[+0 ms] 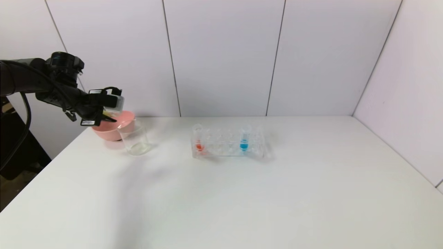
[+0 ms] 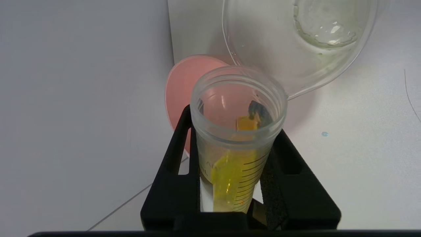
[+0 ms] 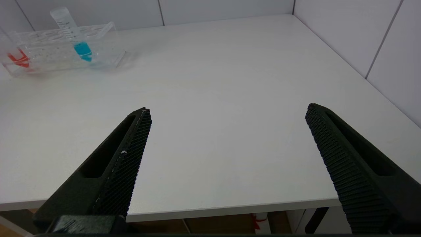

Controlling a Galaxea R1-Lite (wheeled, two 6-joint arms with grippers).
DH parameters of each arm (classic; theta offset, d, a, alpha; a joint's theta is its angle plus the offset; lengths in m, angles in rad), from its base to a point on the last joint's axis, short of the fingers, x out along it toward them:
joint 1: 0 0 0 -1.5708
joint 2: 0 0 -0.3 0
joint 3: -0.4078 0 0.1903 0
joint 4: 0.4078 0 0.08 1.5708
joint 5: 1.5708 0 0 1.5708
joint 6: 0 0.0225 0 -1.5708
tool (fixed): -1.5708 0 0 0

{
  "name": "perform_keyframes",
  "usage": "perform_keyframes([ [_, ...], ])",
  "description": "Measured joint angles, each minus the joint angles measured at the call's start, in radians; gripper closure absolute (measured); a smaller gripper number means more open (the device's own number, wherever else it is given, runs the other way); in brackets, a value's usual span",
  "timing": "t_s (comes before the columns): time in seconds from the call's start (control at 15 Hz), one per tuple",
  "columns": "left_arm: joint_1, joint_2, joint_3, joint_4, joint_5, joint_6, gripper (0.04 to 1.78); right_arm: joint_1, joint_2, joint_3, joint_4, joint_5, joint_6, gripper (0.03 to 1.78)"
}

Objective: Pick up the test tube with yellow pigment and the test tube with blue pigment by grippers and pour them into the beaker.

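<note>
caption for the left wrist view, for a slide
Left pincer grips the clear yellow-liquid test tube, tilted toward the clear glass beaker.

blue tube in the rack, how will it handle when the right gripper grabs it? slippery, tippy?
Probably light: the test tube with blue pigment holds liquid only near its tip. Its smooth clear wall looks slippery, though the right gripper has ribbed pads that should help. It stands upright in the clear tube rack, so a sideways nudge may tilt it or drag the rack along.
</note>
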Motion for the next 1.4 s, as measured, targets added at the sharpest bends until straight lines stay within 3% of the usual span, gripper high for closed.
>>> perform_keyframes([
  [1.4,-0.011,-0.018,-0.003,0.108,0.109,-0.023,1.30,0.000,0.000,0.000,0.000,0.000,0.000,0.10],
])
